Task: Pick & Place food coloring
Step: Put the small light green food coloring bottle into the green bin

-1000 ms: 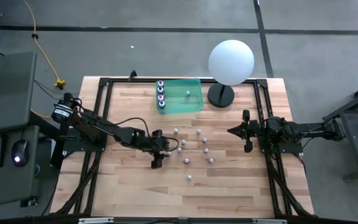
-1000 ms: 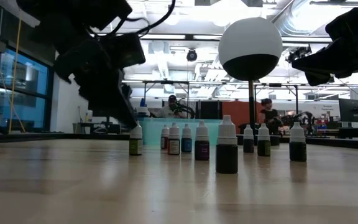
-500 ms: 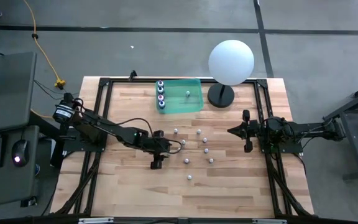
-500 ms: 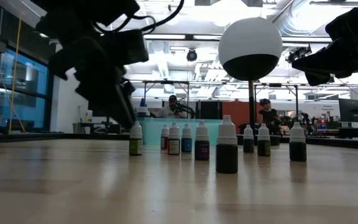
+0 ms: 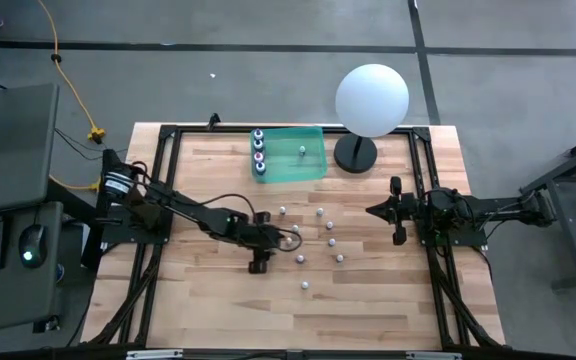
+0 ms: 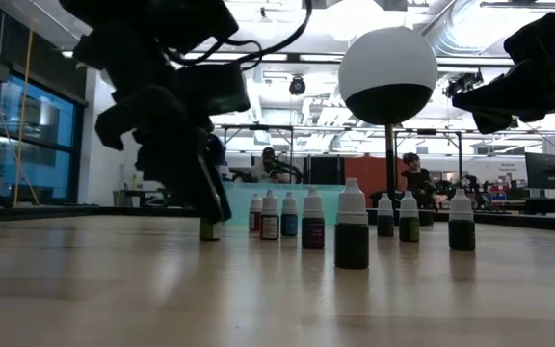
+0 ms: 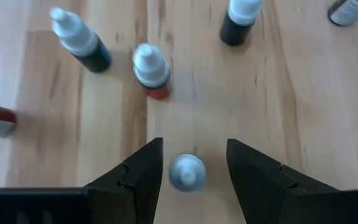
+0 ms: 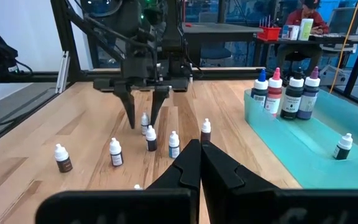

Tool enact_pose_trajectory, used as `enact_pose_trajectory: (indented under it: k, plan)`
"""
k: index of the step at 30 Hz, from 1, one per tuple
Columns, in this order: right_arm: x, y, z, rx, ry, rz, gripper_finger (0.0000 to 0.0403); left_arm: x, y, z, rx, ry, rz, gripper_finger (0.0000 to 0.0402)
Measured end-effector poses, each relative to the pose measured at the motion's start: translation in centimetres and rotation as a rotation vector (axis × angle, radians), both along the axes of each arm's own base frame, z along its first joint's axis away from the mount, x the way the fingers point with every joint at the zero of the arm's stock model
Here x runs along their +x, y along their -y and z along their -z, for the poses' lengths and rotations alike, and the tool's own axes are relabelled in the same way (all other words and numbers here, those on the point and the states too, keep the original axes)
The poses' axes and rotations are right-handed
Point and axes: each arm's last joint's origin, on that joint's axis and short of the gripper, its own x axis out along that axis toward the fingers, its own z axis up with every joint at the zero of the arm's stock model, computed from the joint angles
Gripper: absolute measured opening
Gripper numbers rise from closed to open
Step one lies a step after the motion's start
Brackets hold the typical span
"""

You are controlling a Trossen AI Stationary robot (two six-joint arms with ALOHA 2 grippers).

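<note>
Left gripper (image 7: 191, 163) spread, one dark finger to each side of a tiny white-capped food coloring bottle (image 7: 187, 172) standing upright on the light wooden worktop (image 5: 368, 290); cap between the jaws, not yet pinched. Same bottle mostly hidden behind that gripper in the low view, only its base showing. Other small white-capped bottles (image 5: 320, 212) scattered upright nearby, the closest one, red-bodied (image 7: 151, 67), just ahead of the fingertips. Translucent green tray (image 5: 313, 165) at the far edge of the worktop, with four larger bottles (image 5: 259, 152) in a row and one small bottle (image 5: 302, 151) already inside. Right gripper (image 5: 372, 210) waiting at the right side, pressed together, holding nothing.

For a clean pick, probably: lower until the fingers bracket the bottle's body rather than only the tapered cap, centre it between the jaws, close gently, then lift straight up. Sideways drift best avoided, since the neighbours stand close and look easy to topple. Big white sphere lamp on a black base (image 5: 371, 97) beside the tray, to be kept clear of during carry.
</note>
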Motion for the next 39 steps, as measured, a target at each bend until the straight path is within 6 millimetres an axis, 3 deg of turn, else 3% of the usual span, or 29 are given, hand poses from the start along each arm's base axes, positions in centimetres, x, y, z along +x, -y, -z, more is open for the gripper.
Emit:
enact_pose_trajectory:
  k: [10, 21, 39]
  plan:
    - [0.0, 0.0, 0.0, 0.000, 0.003, 0.001, 0.0000, -0.5, -0.1, 0.3, 0.007, -0.068, 0.001, 0.0172]
    - [0.0, 0.0, 0.0, 0.000, 0.001, 0.000, 0.0000, 0.7, 0.0, -2.2, 0.098, -0.087, 0.008, 0.0172]
    - [0.0, 0.0, 0.0, 0.004, 0.001, 0.001, 0.0000, 0.5, 0.0, -2.2, 0.067, -0.120, 0.015, 0.0172]
